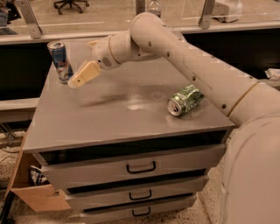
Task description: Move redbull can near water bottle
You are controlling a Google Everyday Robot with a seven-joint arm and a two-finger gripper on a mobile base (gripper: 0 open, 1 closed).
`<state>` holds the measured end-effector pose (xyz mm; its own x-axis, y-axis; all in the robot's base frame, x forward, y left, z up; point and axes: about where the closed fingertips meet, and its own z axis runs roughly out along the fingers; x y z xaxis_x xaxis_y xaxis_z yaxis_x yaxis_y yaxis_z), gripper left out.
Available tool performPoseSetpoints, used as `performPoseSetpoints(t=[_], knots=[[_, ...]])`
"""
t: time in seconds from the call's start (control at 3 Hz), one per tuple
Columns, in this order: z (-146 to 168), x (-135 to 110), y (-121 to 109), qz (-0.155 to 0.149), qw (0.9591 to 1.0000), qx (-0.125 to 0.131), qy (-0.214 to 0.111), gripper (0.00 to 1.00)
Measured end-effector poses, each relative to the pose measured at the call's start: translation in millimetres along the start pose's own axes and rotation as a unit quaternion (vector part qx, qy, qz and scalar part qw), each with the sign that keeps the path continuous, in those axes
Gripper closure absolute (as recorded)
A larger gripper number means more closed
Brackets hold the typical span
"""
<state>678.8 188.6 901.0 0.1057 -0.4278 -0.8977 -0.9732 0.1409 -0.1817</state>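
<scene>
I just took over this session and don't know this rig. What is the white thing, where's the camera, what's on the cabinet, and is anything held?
The white jointed limb is the robot's one arm; its beige tip is the gripper, low over the grey drawer cabinet. The single camera looks down at the cabinet from its front. The redbull can stands upright at the far left corner, right beside the gripper, not lifted. A green can lies on its side to the right. The water bottle shows at the back, behind the arm. Nothing looks held.
</scene>
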Motion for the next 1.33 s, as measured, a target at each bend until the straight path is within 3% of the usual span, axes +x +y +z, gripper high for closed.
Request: performPoseSetpoints(t=[0.67,1.0,1.33], knots=[[55.7,-7.9,-20.5,0.013,0.9973,0.01,-0.072,0.0],[79.0,-10.3,-25.9,0.025,0.9956,0.011,-0.09,0.17],[90.4,-12.8,-28.4,0.031,0.995,0.013,-0.094,0.41]])
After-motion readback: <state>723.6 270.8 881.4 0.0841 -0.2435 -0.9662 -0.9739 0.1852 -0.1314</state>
